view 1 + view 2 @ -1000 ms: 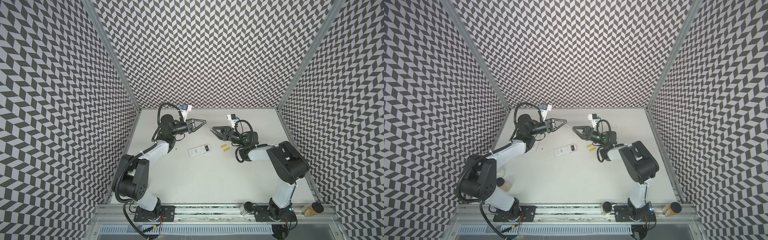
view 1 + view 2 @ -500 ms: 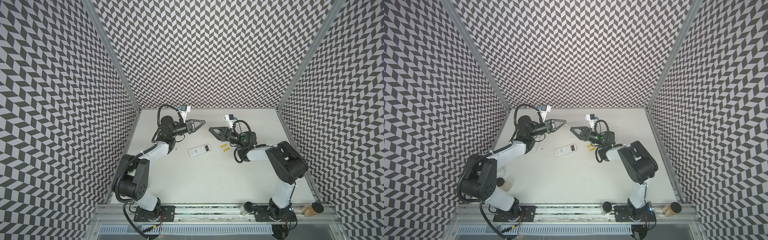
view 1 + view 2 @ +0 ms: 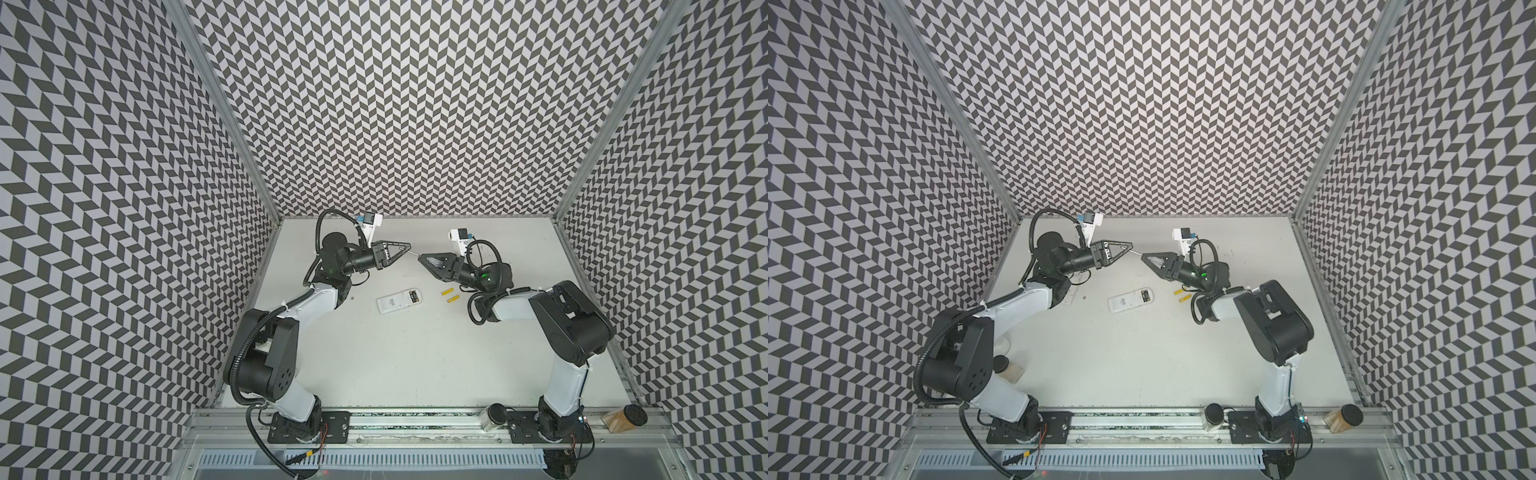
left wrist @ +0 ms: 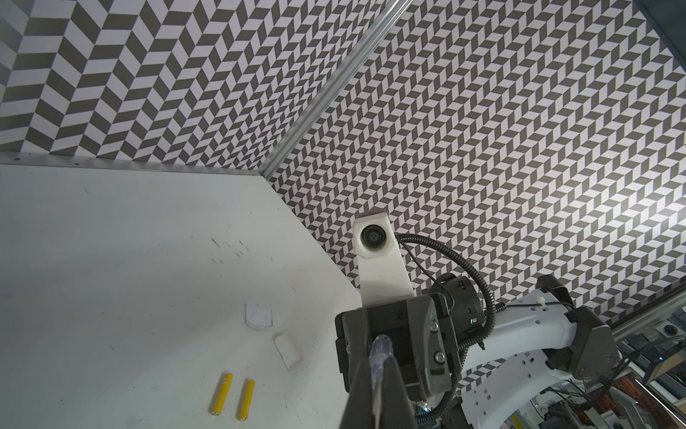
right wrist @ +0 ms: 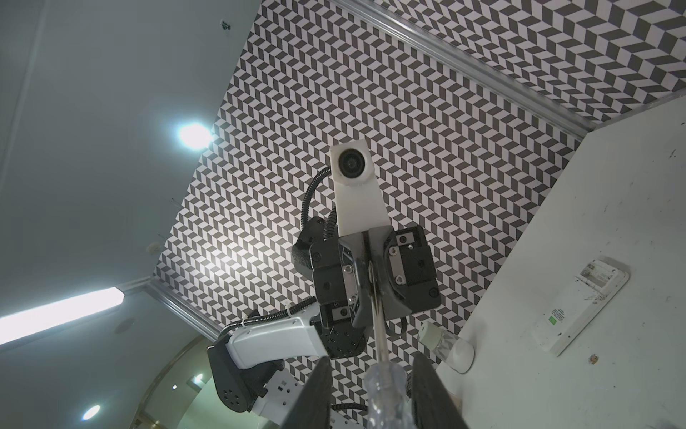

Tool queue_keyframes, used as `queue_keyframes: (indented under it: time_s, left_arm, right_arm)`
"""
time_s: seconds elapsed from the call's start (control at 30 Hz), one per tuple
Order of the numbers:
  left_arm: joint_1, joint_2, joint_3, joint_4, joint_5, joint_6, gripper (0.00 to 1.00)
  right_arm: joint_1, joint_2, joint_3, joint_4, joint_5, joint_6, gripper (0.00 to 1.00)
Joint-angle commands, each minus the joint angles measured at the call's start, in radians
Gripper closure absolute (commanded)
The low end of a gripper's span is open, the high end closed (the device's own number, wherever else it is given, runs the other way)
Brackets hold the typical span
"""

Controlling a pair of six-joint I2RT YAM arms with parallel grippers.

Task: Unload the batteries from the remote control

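Note:
The white remote control (image 3: 400, 300) (image 3: 1129, 300) (image 5: 579, 308) lies back-up on the table, and its open compartment shows dark batteries (image 3: 413, 296). Two yellow batteries (image 3: 446, 292) (image 3: 453, 298) (image 4: 221, 393) (image 4: 247, 399) lie loose to its right. Both grippers hang above the table behind the remote, tip to tip. My left gripper (image 3: 408, 247) (image 4: 378, 366) is shut on the metal shaft of a screwdriver (image 5: 376, 327). Its clear handle (image 5: 386, 390) sits between the fingers of my right gripper (image 3: 421, 257) (image 5: 371, 358), with a gap showing beside it.
Two small white cover pieces (image 4: 258, 315) (image 4: 287, 351) lie on the table beyond the yellow batteries. A small clear bottle (image 5: 445, 347) lies near the left arm. Jars (image 3: 496, 415) (image 3: 625, 417) stand on the front rail. Patterned walls close three sides.
My right gripper's jaws have narrowed around the screwdriver handle and its tip has edged slightly toward the left gripper. The left gripper has stayed shut and nearly still.

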Motion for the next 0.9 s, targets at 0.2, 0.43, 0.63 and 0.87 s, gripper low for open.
queue_keyframes:
  time_s: [0.2,0.43,0.63,0.87]
  left_arm:
    - [0.003,-0.016,0.009,-0.026,-0.001,0.031,1.00]
    - [0.005,-0.012,0.024,-0.034,0.006,0.040,1.00]
    - [0.033,-0.021,0.123,-0.214,0.053,0.196,0.53]
    - [0.042,-0.026,0.290,-0.756,0.027,0.722,0.31]
  right_arm:
    - [-0.007,-0.008,0.024,0.293,-0.024,-0.024,0.72]
    - [-0.011,-0.016,0.014,0.244,-0.046,-0.064,0.99]
    - [-0.056,-0.091,-0.058,0.136,-0.071,-0.157,1.00]
    - [-0.159,-0.283,-0.155,-0.192,-0.123,-0.415,1.00]
